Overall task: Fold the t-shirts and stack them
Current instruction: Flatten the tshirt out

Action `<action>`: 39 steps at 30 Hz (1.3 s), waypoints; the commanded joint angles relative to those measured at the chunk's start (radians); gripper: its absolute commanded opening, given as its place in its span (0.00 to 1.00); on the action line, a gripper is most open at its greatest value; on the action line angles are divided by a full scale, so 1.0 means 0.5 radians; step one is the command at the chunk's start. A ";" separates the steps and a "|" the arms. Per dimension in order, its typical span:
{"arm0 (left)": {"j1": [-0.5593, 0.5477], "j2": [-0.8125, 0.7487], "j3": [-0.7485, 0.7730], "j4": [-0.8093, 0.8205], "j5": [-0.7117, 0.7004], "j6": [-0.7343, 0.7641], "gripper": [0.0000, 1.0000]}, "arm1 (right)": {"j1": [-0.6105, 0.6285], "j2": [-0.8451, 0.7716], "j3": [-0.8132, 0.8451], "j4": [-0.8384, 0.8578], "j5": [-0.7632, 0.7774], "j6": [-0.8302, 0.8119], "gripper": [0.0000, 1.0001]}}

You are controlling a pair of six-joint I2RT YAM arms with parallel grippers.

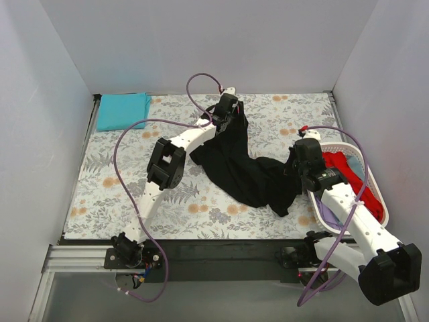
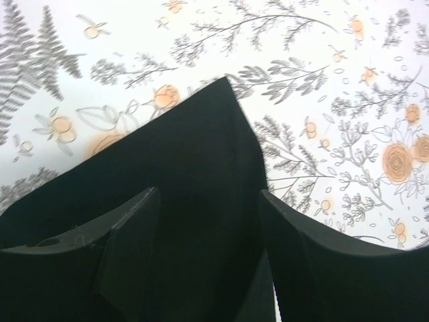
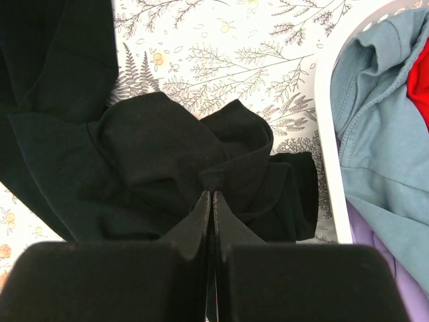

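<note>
A large black t-shirt (image 1: 241,168) lies strung out across the floral table covering, from the far middle to the right. My left gripper (image 1: 231,117) is over its far end. In the left wrist view its jaws (image 2: 208,194) stand open, with a pointed corner of the black t-shirt (image 2: 201,147) spread flat between and beyond them. My right gripper (image 1: 295,164) is beside the basket, and in its wrist view it (image 3: 211,193) is shut on a bunched fold of the black t-shirt (image 3: 154,147). A folded teal t-shirt (image 1: 123,111) rests at the far left corner.
A white laundry basket (image 1: 365,168) stands at the right edge, under my right arm, holding a red t-shirt (image 1: 348,178), a light-blue one (image 3: 382,134) and some lilac cloth (image 3: 375,248). Its rim (image 3: 328,134) is close to the right gripper. Grey walls enclose the table.
</note>
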State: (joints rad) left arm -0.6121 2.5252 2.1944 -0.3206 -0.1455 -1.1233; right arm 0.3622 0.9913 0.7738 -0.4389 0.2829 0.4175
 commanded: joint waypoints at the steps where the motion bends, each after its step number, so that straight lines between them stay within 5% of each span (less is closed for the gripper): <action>1: -0.052 0.030 0.099 0.061 0.052 0.093 0.59 | 0.012 0.021 -0.008 0.114 -0.020 -0.013 0.01; 11: -0.117 0.110 0.084 0.092 0.006 0.111 0.55 | 0.015 0.018 -0.035 0.138 -0.035 -0.025 0.01; 14: -0.126 0.107 0.084 0.126 0.036 0.099 0.43 | 0.012 0.024 -0.047 0.148 -0.032 -0.019 0.01; 17: -0.129 0.076 0.072 0.138 -0.055 0.087 0.13 | 0.012 0.042 -0.038 0.157 -0.032 -0.013 0.01; 20: -0.120 -0.015 0.014 0.138 -0.254 0.099 0.00 | 0.012 0.070 0.005 0.178 -0.014 -0.019 0.01; 24: 0.024 -0.413 -0.188 0.163 -0.512 0.087 0.00 | 0.012 0.183 0.152 0.178 0.020 -0.053 0.01; 30: 0.386 -1.086 -0.713 0.233 -0.451 -0.060 0.00 | 0.006 0.370 0.532 0.181 0.091 -0.111 0.01; 39: 0.472 -2.080 -1.397 0.291 -0.659 -0.088 0.00 | -0.006 0.386 1.002 0.151 0.143 -0.221 0.01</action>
State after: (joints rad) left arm -0.3416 1.5982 1.5925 -0.1783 -0.4019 -1.1614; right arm 0.3622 1.2144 1.2053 -0.3855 0.3126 0.3470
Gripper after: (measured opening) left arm 0.010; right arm 0.021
